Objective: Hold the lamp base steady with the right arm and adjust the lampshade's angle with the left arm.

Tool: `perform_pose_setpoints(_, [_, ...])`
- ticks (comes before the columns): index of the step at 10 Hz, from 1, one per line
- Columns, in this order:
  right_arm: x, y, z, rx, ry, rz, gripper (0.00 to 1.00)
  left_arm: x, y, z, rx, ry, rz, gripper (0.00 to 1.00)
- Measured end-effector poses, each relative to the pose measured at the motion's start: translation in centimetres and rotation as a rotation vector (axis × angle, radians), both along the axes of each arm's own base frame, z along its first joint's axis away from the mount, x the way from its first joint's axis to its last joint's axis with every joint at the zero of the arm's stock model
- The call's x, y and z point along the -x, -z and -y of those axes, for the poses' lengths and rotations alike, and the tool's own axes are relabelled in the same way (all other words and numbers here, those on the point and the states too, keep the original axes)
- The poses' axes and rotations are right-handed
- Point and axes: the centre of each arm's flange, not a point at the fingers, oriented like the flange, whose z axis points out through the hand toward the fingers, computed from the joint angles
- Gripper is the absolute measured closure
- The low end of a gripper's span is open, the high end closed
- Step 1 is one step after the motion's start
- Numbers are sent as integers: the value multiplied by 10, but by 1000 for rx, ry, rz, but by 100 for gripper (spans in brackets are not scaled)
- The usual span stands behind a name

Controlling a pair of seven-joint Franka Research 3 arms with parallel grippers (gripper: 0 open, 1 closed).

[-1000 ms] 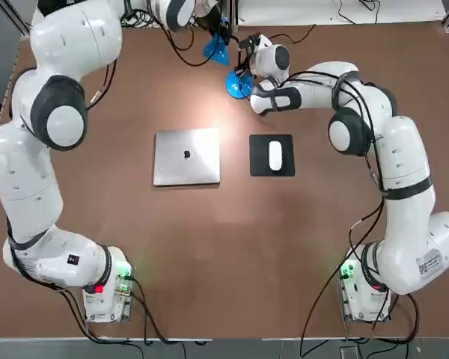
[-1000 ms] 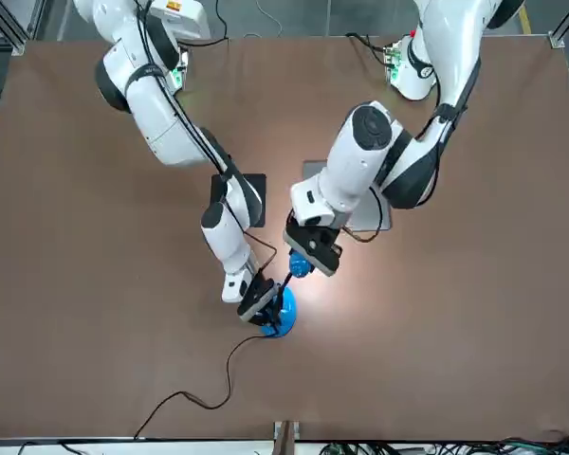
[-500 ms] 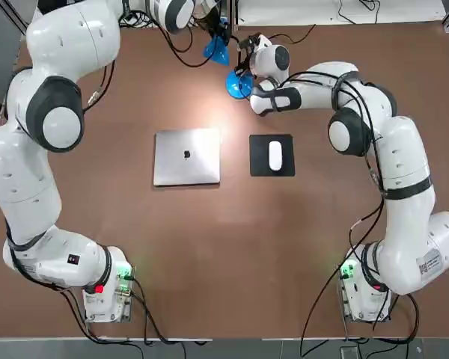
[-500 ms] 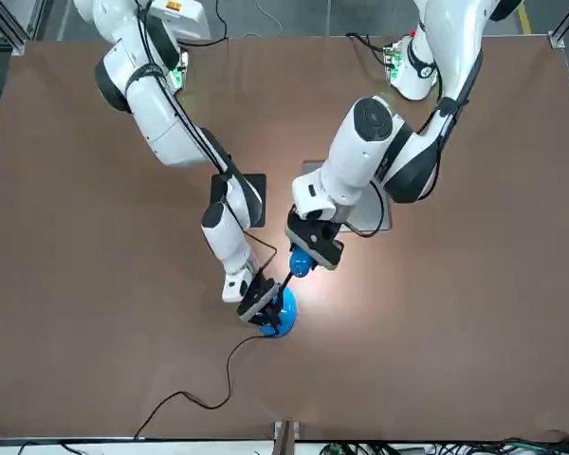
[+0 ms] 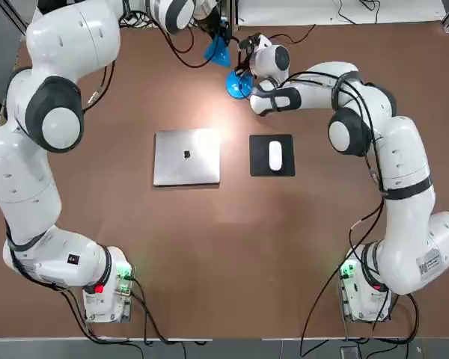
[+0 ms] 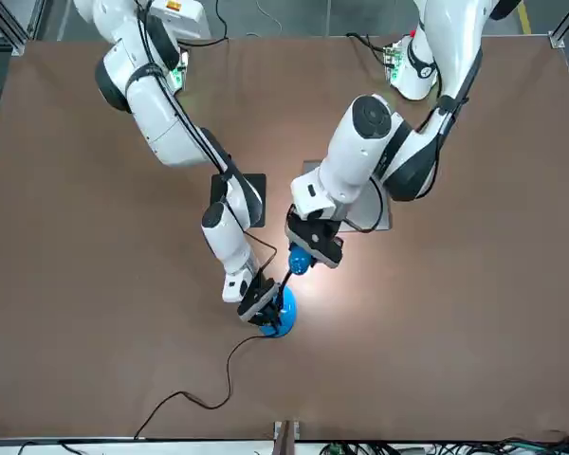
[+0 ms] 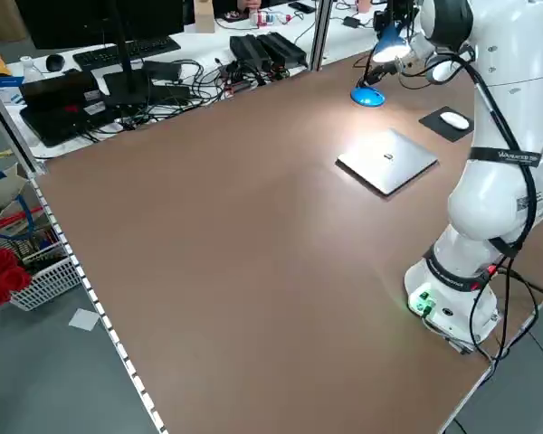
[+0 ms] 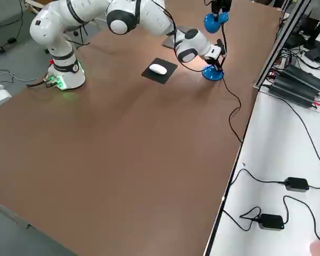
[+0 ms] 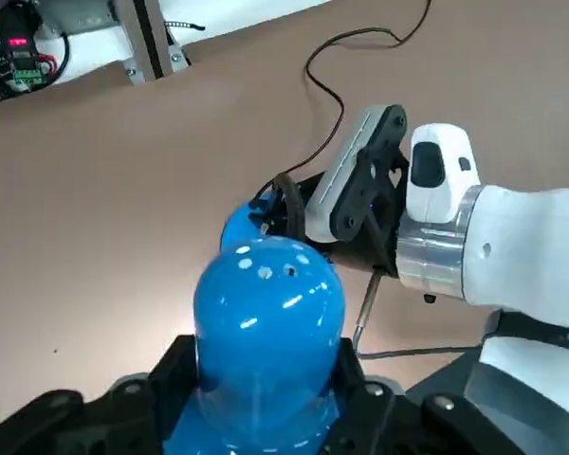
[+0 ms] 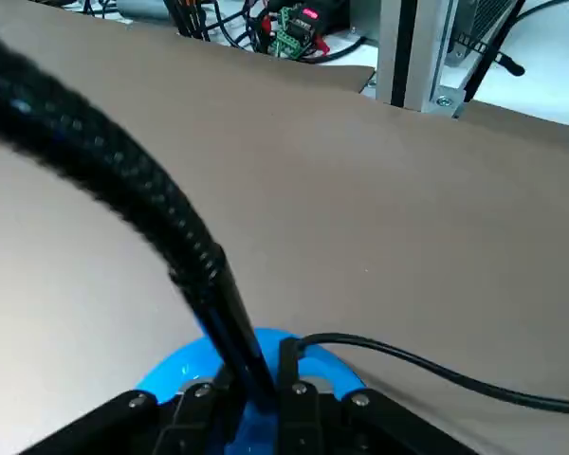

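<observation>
Not much has changed over the last second. My right gripper (image 6: 261, 309) hasn't moved: jaws pinched on the thin black stem (image 10: 204, 270) right where it rises out of the lamp base (image 5: 238, 84), which sits at the far edge of the surface (image 5: 284, 247), beyond the laptop (image 5: 187, 156) and the mouse (image 5: 275, 155) on its pad. In the right wrist view the stem runs up between the fingers (image 10: 299, 403), blue disc just under them, power cable (image 10: 427, 365) trailing off to the side.

My left gripper (image 6: 313, 248) has the lampshade (image 9: 266, 336) clamped between its jaws. The shade sits above the base and a bit toward the left arm's side. Against the earlier pictures the left hand has crept slightly in the front view and the shade has gone with it, and the arm's big elbow has shifted a touch in the top view. Small change, not a swing.

My read: the hold on the base is doing its job, since the disc hasn't slid. The angle adjustment is underway but slow, so the shade is only marginally re-aimed. The bright patch on the surface by the laptop suggests the lamp is on. Risk I'd watch: bending the gooseneck could lever the base up if the right grip slips.
</observation>
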Motion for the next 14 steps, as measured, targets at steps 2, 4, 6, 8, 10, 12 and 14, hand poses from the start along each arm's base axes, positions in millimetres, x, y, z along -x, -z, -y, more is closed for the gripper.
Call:
perform_pose_setpoints(2, [0, 0, 0, 0, 0, 0, 82, 0, 0, 0, 2, -8, -3, 34])
perform_pose_setpoints(4, [0, 0, 0, 0, 0, 0, 82, 1, 1, 1, 9, -36, -16, 35])
perform_pose_setpoints(6, [0, 0, 0, 0, 0, 0, 82, 1, 1, 1, 17, -65, -26, 35])
perform_pose_setpoints(8, [0, 0, 0, 0, 0, 1, 82, 1, 1, 2, 24, -79, -27, 33])
perform_pose_setpoints(10, [-1, 0, 1, 1, 1, 2, 82, 2, -2, 1, 27, -80, -26, 9])
perform_pose_setpoints(12, [-1, 0, 1, 1, 2, 2, 82, 3, -12, 0, 39, -80, -21, 0])
perform_pose_setpoints(14, [-1, 0, 1, 1, 2, 2, 82, 4, -48, -13, 47, -96, 24, 0])
